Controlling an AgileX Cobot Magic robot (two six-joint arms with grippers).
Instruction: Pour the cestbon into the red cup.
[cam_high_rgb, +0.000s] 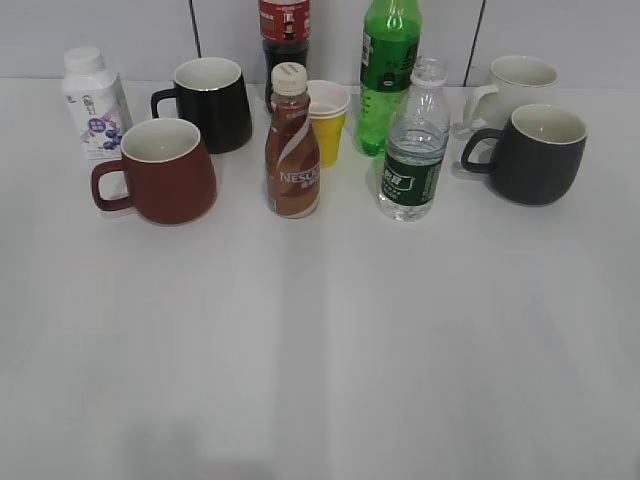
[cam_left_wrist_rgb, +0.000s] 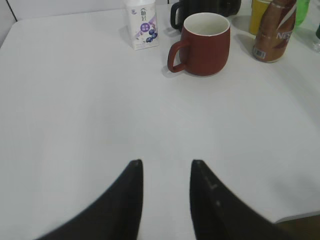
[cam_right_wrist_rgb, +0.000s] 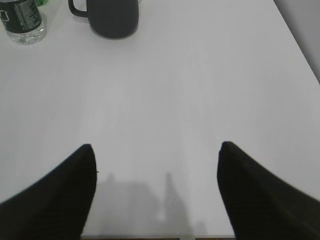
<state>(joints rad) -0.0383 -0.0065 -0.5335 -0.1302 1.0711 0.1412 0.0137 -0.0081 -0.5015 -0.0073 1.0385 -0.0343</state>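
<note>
Cestbon: upright, cap off, centre-right, just right of Nescafe btl.
Red cup: left, handle facing left, nr milk btl.
L gripper: slightly apart, holding nothing.
R gripper: wide apart, holding nothing.

- The dark cola bottle and the bright green bottle are cut off by the top edge in the exterior view.
- The white mug is partly hidden behind the dark grey mug.
- In the right wrist view, only the base of the cestbon is shown.
- The Nescafe bottle is cropped in the left wrist view.
</note>
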